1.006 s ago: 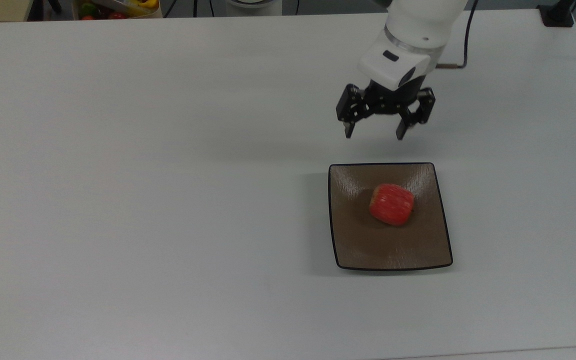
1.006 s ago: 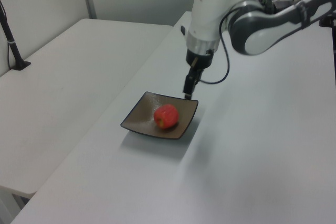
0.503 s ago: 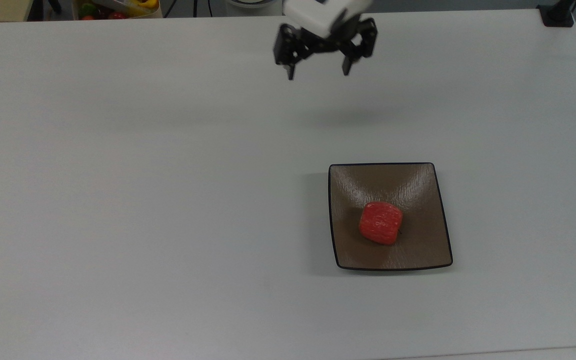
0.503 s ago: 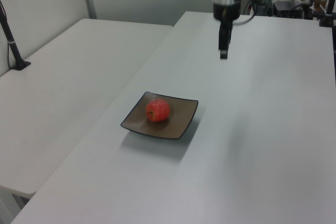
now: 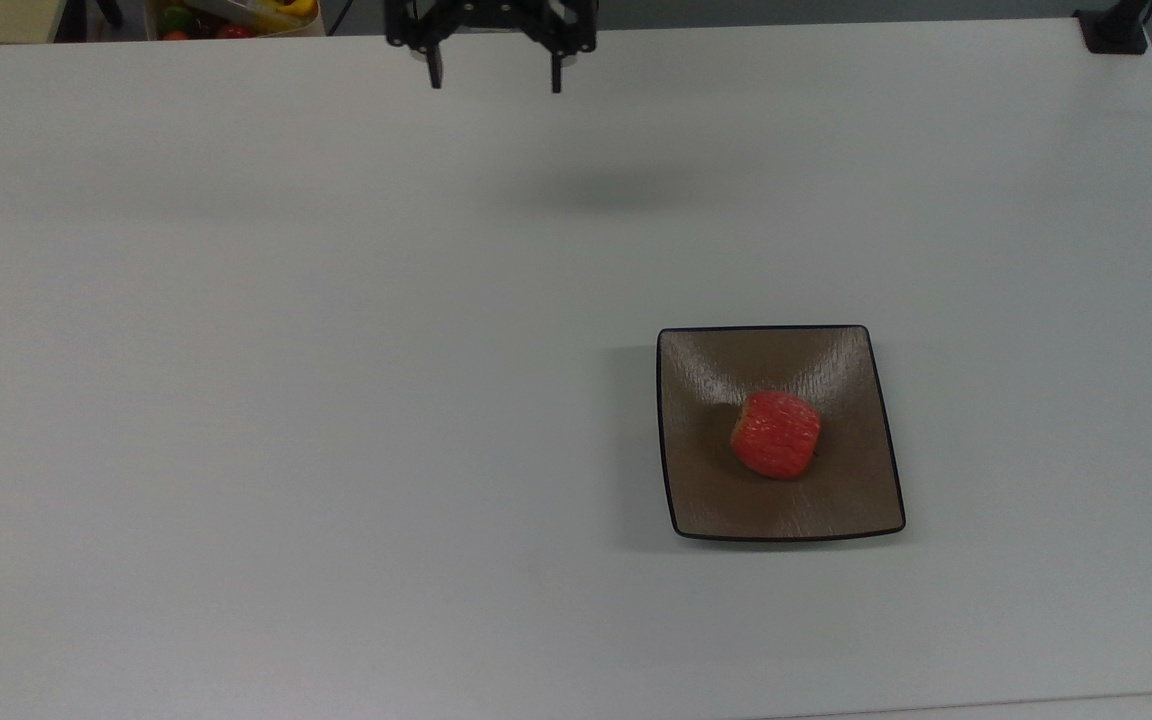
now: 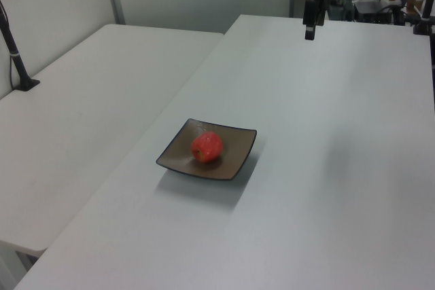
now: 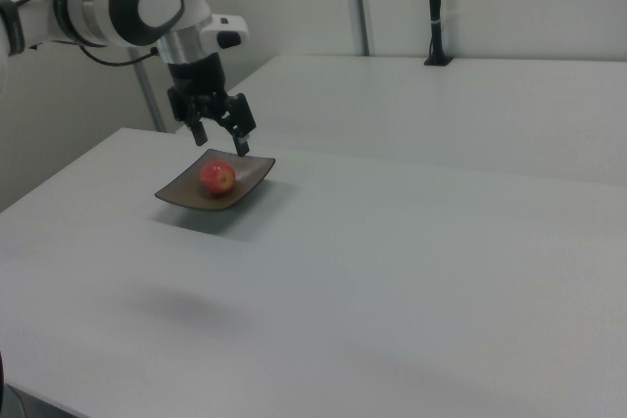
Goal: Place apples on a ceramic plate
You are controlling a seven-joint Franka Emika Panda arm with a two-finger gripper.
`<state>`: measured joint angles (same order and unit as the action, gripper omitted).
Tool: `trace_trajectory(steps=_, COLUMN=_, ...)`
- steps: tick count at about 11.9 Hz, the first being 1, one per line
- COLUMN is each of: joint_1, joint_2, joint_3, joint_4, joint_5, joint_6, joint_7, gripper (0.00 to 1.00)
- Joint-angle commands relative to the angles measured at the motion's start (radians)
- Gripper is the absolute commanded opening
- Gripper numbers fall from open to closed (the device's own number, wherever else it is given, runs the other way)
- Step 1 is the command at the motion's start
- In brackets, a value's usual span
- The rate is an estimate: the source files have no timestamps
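A small red apple (image 5: pixel 776 434) lies near the middle of the square brown ceramic plate (image 5: pixel 701 500), right of centre in the top view. My gripper (image 5: pixel 495 80) hangs open and empty at the top view's top edge, far from the plate. The left view has the apple (image 6: pixel 206 147) on the plate (image 6: pixel 238 155) and the gripper (image 6: pixel 309 28) high over the table's far end. From the right view, the open gripper (image 7: pixel 220 142) appears just above the far corner of the plate (image 7: pixel 184 195), with the apple (image 7: pixel 218 177) below it.
A box of small coloured fruits (image 5: pixel 226 15) sits beyond the table's edge at the top view's top left. A black clamp (image 5: pixel 1116 28) stands at the top right corner. A second table (image 6: pixel 81 93) adjoins on the left view's left.
The open gripper pulled away from the plate's edge, rising and travelling to the top view's top left. The apple rolled a little on the plate.
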<state>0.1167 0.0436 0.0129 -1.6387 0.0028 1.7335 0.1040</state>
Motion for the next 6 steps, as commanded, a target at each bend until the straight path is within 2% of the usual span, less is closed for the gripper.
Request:
trace_trajectory(steps=1, joint_1=-0.037, joint_2=-0.028, joint_3=-0.002, joint_4=-0.058, joint_5=0.031, joint_6=0.055, joint_7=-0.015, gripper=1.0)
trace_trajectory(steps=6, joint_1=-0.035, joint_2=-0.034, joint_3=-0.001, joint_4=-0.067, joint_5=0.019, joint_6=0.047, joint_7=-0.024, gripper=1.0)
